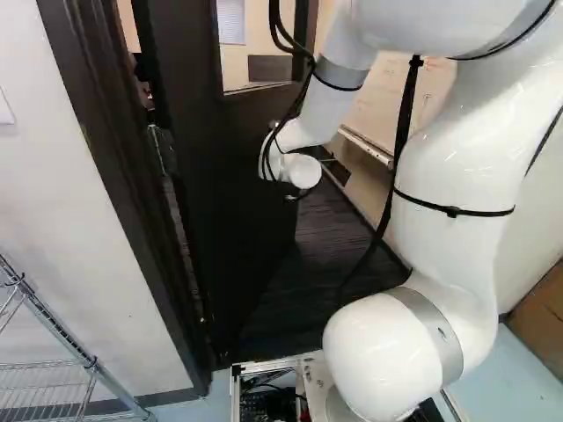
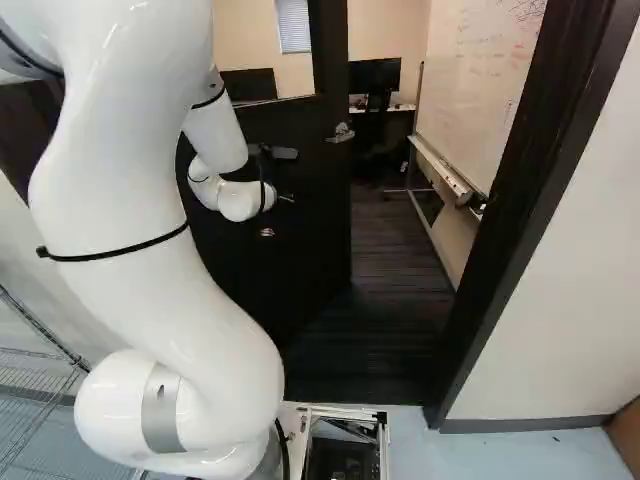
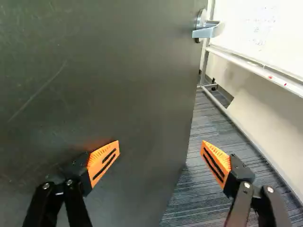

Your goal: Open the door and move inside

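The dark door (image 2: 300, 240) stands swung inward, with a gap between its free edge and the door frame (image 2: 500, 220). Its silver lever handle (image 2: 341, 133) sticks out near that edge. My gripper (image 2: 271, 196) is at the door's face, lower than the handle, partly hidden by the wrist. In the wrist view the gripper (image 3: 160, 147) is open, one finger close before the door face (image 3: 109, 85), the other out past the free edge over the carpet. Whether the first finger touches the door, I cannot tell. The handle (image 3: 203, 31) lies ahead, beyond the fingers.
Through the doorway are dark carpet (image 2: 395, 300), a whiteboard (image 2: 480, 90) on a stand along one side, and a desk with a monitor (image 2: 375, 76) farther back. A wire rack (image 1: 53, 374) stands at the left of the left base view, by the white wall (image 1: 79, 220).
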Controlling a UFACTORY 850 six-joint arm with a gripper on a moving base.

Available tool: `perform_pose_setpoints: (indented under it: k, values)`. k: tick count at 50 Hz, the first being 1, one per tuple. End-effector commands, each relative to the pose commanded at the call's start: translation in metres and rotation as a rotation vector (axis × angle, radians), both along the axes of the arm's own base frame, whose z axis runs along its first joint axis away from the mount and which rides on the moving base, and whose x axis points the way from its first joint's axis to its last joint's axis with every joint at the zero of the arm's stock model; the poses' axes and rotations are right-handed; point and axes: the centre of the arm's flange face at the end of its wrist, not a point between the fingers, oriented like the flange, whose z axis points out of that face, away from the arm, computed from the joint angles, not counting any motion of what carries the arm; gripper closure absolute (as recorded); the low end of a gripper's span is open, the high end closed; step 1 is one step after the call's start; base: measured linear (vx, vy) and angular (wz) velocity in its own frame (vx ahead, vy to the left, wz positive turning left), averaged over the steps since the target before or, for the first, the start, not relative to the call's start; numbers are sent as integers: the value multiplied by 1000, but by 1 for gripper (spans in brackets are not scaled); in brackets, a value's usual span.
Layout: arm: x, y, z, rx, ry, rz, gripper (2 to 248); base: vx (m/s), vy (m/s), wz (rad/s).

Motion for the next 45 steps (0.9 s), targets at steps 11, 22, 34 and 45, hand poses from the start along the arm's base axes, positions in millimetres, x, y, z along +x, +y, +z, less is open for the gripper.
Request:
perform_pose_setpoints:
  k: [11, 22, 34, 45]
  values:
    - [13, 11, -1, 1, -5, 16, 3, 0, 0, 0]
    - [26, 21, -2, 2, -11, 31, 3, 0, 0, 0]
    - [39, 33, -3, 4, -17, 47, 3, 0, 0, 0]
    - [49, 44, -4, 5, -23, 61, 3, 0, 0, 0]
